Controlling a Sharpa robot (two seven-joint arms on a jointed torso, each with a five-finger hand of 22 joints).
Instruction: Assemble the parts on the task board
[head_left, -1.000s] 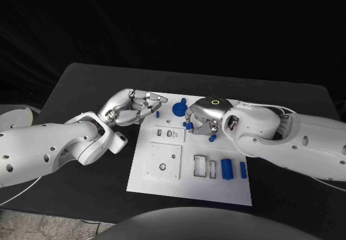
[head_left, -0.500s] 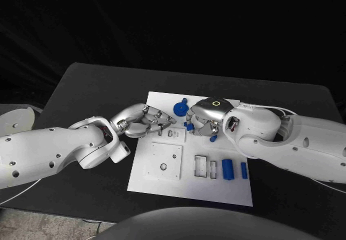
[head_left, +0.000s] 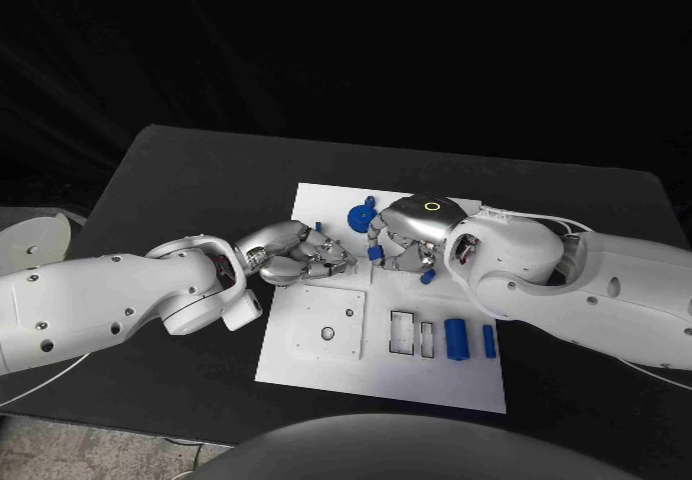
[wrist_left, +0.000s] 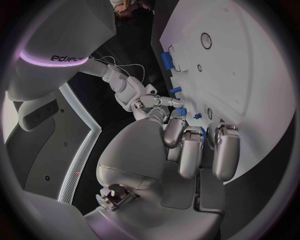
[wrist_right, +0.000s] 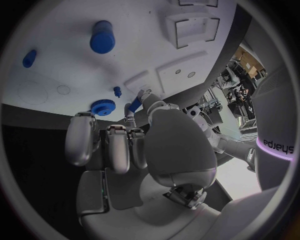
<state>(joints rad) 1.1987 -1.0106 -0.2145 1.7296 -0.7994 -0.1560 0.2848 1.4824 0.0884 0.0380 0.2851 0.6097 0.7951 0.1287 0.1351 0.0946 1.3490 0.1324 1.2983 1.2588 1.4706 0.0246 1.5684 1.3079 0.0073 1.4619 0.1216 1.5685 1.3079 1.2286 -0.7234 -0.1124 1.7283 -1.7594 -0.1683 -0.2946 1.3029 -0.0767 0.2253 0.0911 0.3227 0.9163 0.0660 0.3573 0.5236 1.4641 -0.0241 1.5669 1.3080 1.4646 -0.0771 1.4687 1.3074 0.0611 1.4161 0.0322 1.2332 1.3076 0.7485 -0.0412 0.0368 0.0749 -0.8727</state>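
We are seeing both hands crowding far half of task board (head_left: 378, 372): left hand (head_left: 296, 255) sitting over board's left middle, right hand (head_left: 408, 232) just beside it over board's centre; narrow gap lying between them. Blue gear (head_left: 361, 217) standing in that gap's far end, near board's far edge. Blue blocks (head_left: 454, 339) and slim blue bar (head_left: 488, 341) lying near board's right edge. Bare white board lying open along its near edge. Black table (head_left: 173, 170) lying open left of board.
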